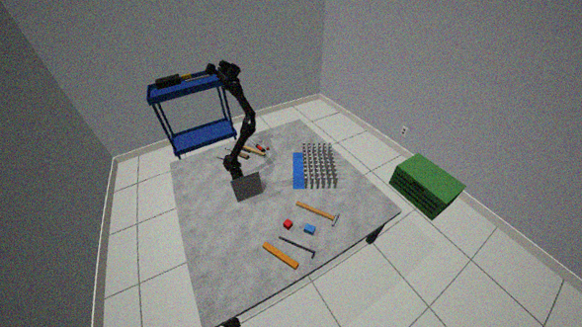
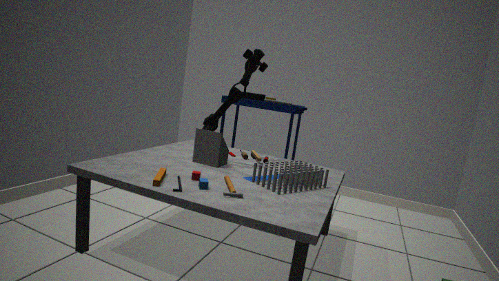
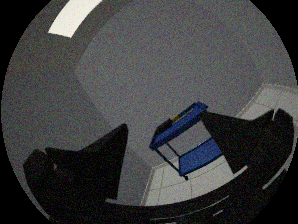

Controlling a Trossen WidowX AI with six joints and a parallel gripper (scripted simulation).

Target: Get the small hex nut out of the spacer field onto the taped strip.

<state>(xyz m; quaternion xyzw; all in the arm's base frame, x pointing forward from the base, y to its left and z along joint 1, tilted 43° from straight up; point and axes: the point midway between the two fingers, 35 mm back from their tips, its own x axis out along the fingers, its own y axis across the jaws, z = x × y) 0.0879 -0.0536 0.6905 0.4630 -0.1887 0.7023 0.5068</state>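
— What stands off the tabletop [image 1: 203, 231]?
— A blue two-shelf cart [image 1: 165, 93] by the far-left wall, and a green crate [image 1: 427, 184] on the floor tiles to the right.
— And on the tabletop itself?
— A red cube [image 1: 287, 223] just beside a blue cube [image 1: 309, 229], near the front.

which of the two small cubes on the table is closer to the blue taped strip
The red cube. It lies slightly nearer the taped strip, while the blue cube sits just beside it, farther from the strip.
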